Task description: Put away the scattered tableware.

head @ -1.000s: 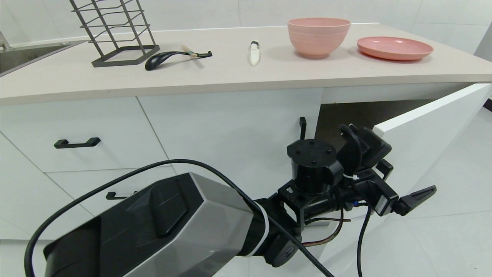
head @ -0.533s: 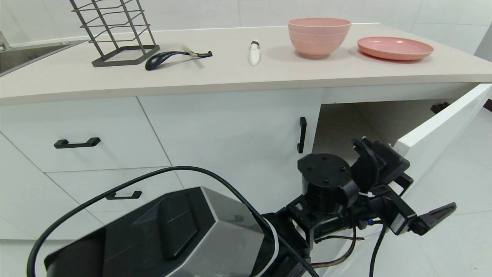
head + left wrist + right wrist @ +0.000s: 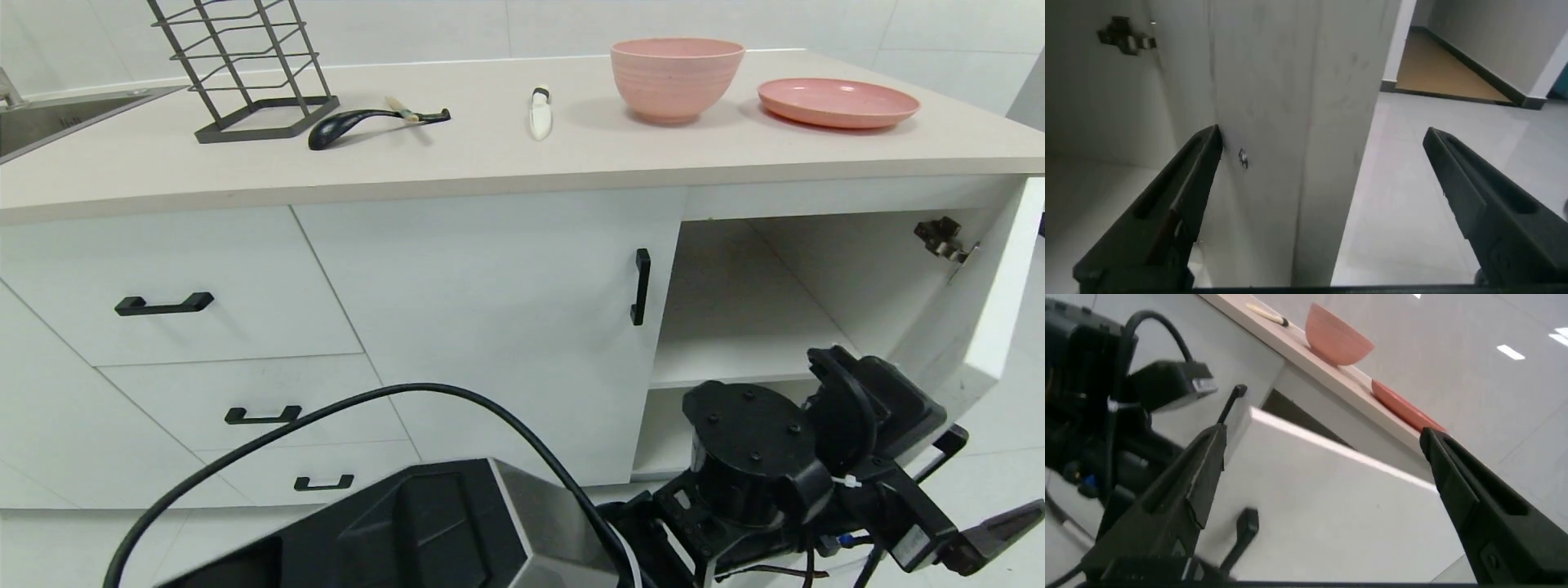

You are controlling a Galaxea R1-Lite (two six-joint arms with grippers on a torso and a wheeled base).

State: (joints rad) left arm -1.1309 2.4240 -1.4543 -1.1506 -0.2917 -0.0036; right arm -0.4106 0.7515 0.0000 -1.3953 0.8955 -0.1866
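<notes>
On the countertop lie a pink bowl (image 3: 676, 77), a pink plate (image 3: 838, 101), a black spoon (image 3: 359, 124), a white utensil (image 3: 540, 114) and a short wooden stick (image 3: 400, 107). Low at the right, my left gripper (image 3: 971, 506) is at the white cabinet door (image 3: 992, 327). In the left wrist view that gripper (image 3: 1323, 204) is open, its fingers standing on either side of the door's edge (image 3: 1335, 122). My right gripper (image 3: 1323, 506) is open and holds nothing, facing the door (image 3: 1331, 498), with the bowl (image 3: 1339, 339) and plate (image 3: 1404, 408) beyond.
A black wire rack (image 3: 245, 73) and a sink (image 3: 57, 118) are at the counter's left. The open cupboard shows a bare white shelf (image 3: 735, 327). Drawers with black handles (image 3: 163, 304) fill the left front. Tiled floor (image 3: 1004, 408) lies to the right.
The cabinet door has swung much wider, uncovering the shelf and hinge. My left gripper has moved down and to the right along with the door.
</notes>
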